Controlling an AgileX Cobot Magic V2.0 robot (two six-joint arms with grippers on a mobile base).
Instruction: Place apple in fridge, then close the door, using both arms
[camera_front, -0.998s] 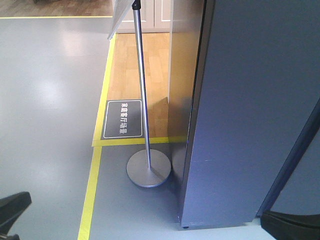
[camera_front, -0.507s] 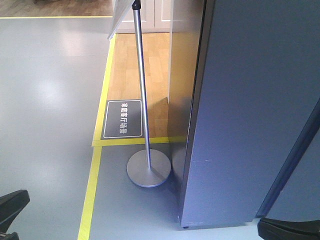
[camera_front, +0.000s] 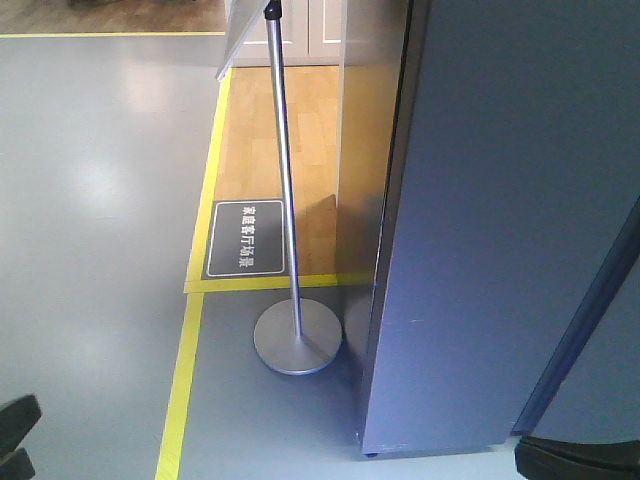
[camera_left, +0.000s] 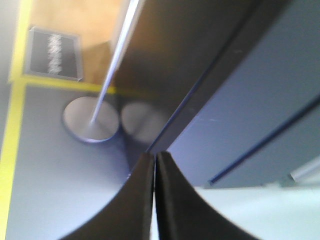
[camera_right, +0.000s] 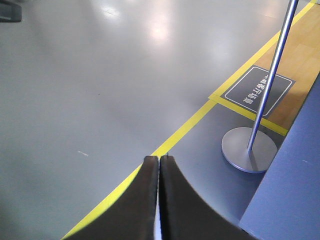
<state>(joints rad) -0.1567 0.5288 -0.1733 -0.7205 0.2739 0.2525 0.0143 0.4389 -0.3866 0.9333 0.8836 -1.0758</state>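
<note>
The fridge (camera_front: 500, 200) fills the right of the front view as a tall dark grey slab standing on the floor. It also shows in the left wrist view (camera_left: 260, 100) and at the right edge of the right wrist view (camera_right: 295, 200). A dark slanted edge (camera_front: 595, 300) crosses its lower right; I cannot tell whether that is the door. The apple is out of view. My left gripper (camera_left: 154, 156) is shut and empty, pointing at the fridge's bottom corner. My right gripper (camera_right: 159, 158) is shut and empty over the grey floor. Black arm parts show at the lower left corner (camera_front: 15, 445) and the lower right corner (camera_front: 580, 460).
A metal sign stand with a thin pole (camera_front: 285, 170) and a round base (camera_front: 297, 337) stands just left of the fridge. Yellow floor tape (camera_front: 182, 380) borders a wooden floor area with a black floor label (camera_front: 246, 238). Open grey floor lies to the left.
The black arm part at the lower left has dropped lower, almost out of the front view. The part at the lower right sank slightly. The fridge and stand have not moved.
</note>
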